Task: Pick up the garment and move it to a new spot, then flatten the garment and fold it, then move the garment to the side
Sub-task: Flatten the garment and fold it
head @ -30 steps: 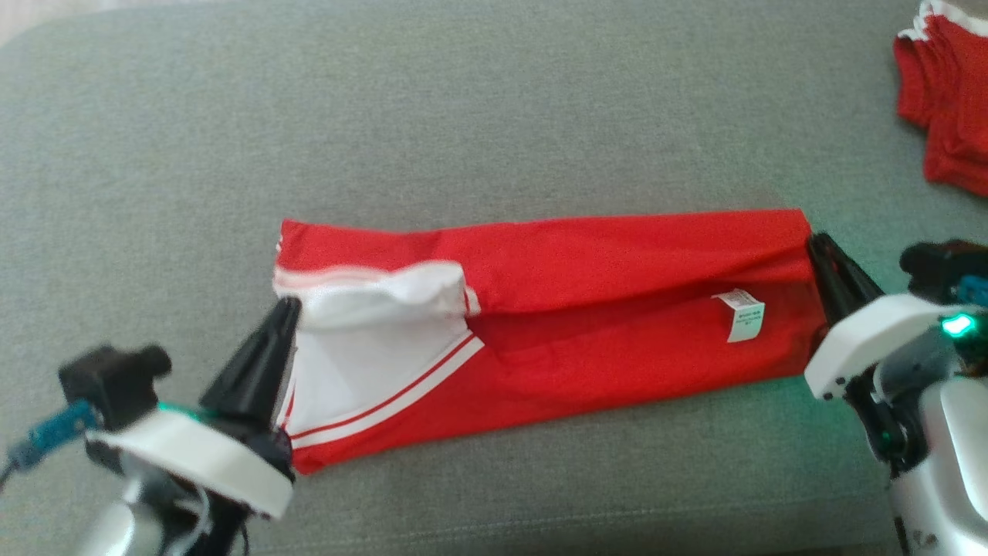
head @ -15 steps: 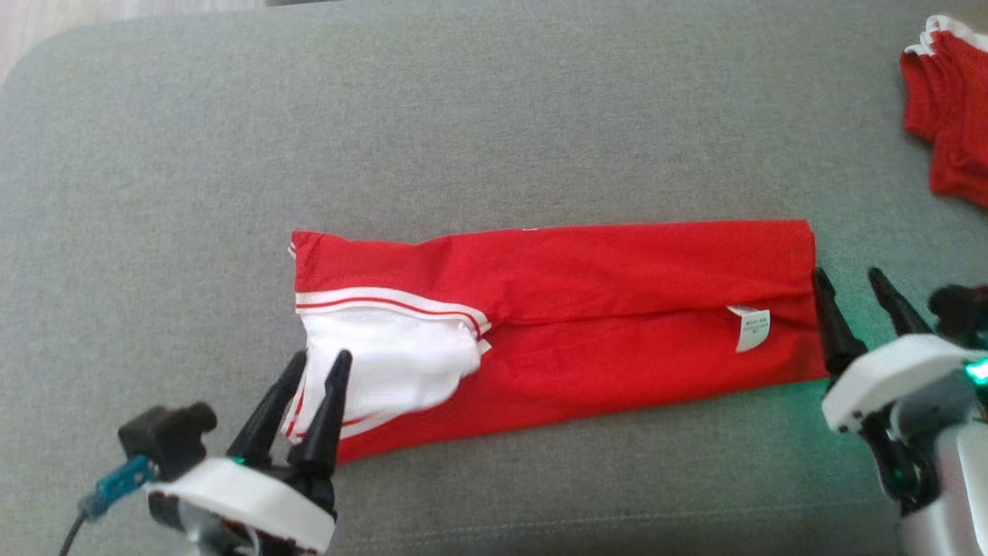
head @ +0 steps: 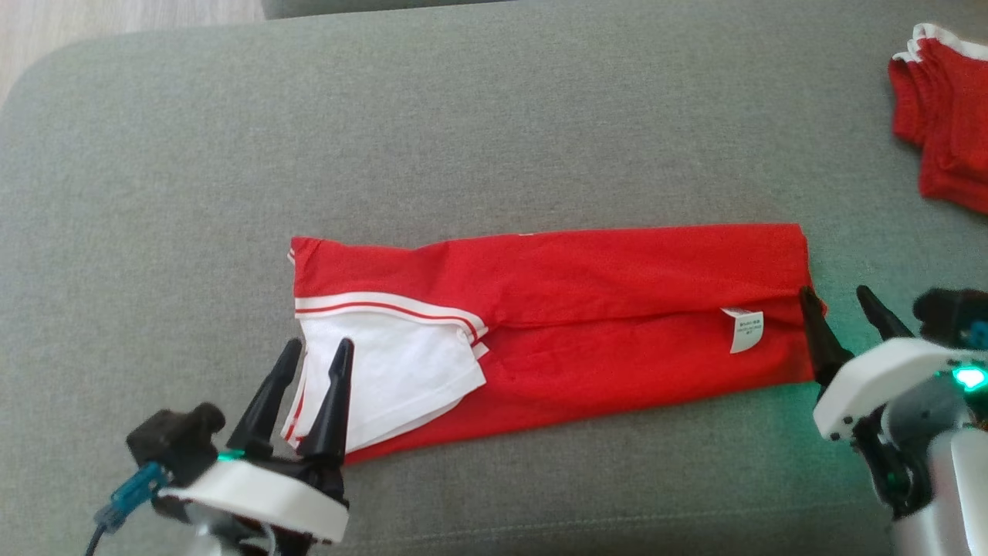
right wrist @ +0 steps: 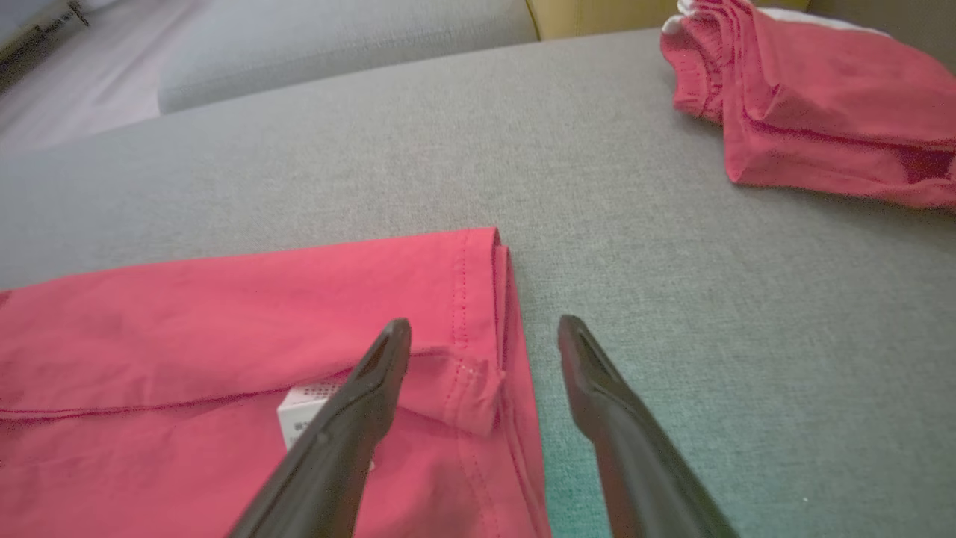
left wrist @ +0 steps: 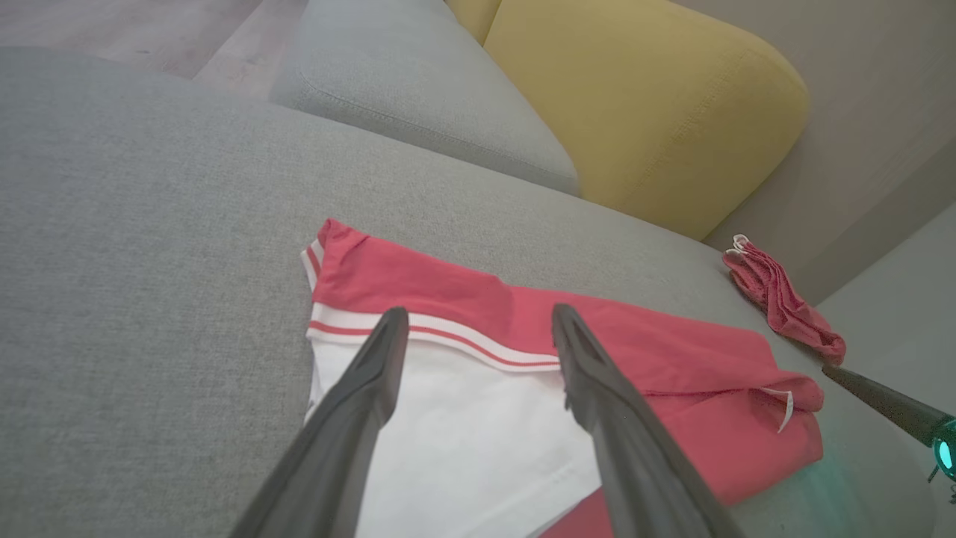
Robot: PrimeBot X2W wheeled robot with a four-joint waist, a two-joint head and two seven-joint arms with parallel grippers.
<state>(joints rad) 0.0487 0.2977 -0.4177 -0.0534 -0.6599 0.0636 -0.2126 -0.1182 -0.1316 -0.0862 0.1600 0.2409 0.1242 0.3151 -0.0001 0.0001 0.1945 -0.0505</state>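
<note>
head view: garment lies as a long folded strip mid-couch; left gripper spread wide at the white sleeve end; right gripper spread wide at the hem end; neither holds cloth
left wrist view: fingers straddle the white panel, empty
right wrist view: fingers flank the hem corner beside the label
judgement: lengthwise fold looks laid; next likely a crosswise fold, needing fresh pinches on one end's corners

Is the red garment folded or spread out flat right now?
Folded lengthwise: the red garment lies as a narrow band, an overlapped edge running along its middle.
</note>
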